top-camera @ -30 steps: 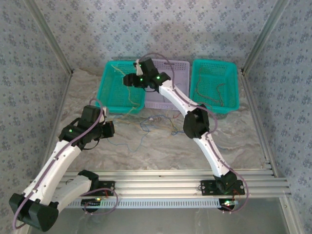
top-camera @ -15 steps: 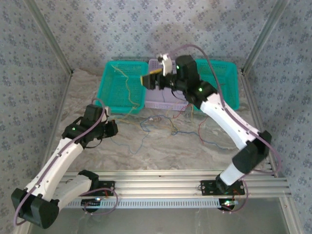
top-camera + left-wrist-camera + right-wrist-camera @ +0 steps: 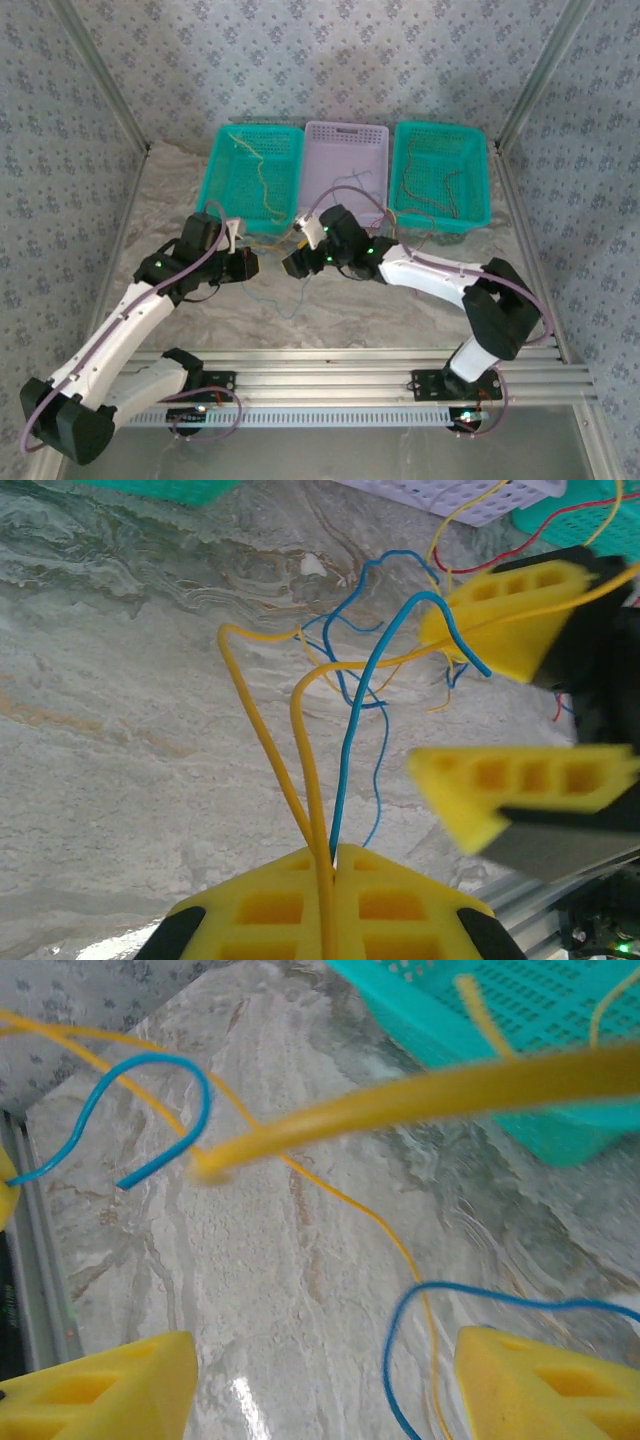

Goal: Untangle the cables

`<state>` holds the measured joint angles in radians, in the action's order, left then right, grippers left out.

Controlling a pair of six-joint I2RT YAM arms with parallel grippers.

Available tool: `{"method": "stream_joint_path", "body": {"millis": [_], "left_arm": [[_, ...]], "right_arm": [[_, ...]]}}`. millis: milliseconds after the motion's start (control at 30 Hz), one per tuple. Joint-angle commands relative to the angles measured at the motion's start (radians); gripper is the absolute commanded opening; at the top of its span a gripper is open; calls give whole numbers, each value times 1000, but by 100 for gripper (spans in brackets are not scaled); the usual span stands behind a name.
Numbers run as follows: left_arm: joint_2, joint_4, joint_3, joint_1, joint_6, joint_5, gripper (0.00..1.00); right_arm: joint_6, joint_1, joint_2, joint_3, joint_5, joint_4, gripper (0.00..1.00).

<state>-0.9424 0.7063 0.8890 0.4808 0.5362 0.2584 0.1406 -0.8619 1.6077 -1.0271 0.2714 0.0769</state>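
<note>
left gripper (image 3: pixel 244 266) and right gripper (image 3: pixel 297 264) are facing each other, near but apart, over the grey marbled tabletop (image 3: pixel 400 312). beyond the left gripper, thin coloured cables (image 3: pixel 262 190) are lying in a teal plastic mesh basket (image 3: pixel 260 128).

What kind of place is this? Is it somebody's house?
Probably not; it looks like a robot test booth in a lab. Two robot arms are bolted to a metal rail, patterned walls box in the table, and baskets hold thin wires.
</note>
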Motion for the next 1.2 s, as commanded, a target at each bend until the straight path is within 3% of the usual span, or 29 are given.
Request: {"method": "stream_joint_path", "body": {"millis": [0,400,500,600,667,767,900,1167], "left_arm": [[43,-13,38,8,6,47,0],[74,-16,24,9,25,118,0],[76,-18,23,10,24,122,0],[77,-7,31,10,16,115,0],[79,10,41,8,4,100,0],[77,29,50,7,-12,83,0],[64,59,70,0,-42,63,0],[27,108,126,-51,-97,34,0]], "right_arm": [[-86,-36,42,16,-117,156,71],[-127,-35,184,11,-197,384,70],[-121,-31,197,-2,-170,394,59],[-112,-24,166,21,-186,407,28],[-99,-9,116,49,-208,405,12],[-81,25,20,92,-239,373,1],[-46,87,-114,124,-314,285,0],[77,239,-341,204,-315,199,0]]}}
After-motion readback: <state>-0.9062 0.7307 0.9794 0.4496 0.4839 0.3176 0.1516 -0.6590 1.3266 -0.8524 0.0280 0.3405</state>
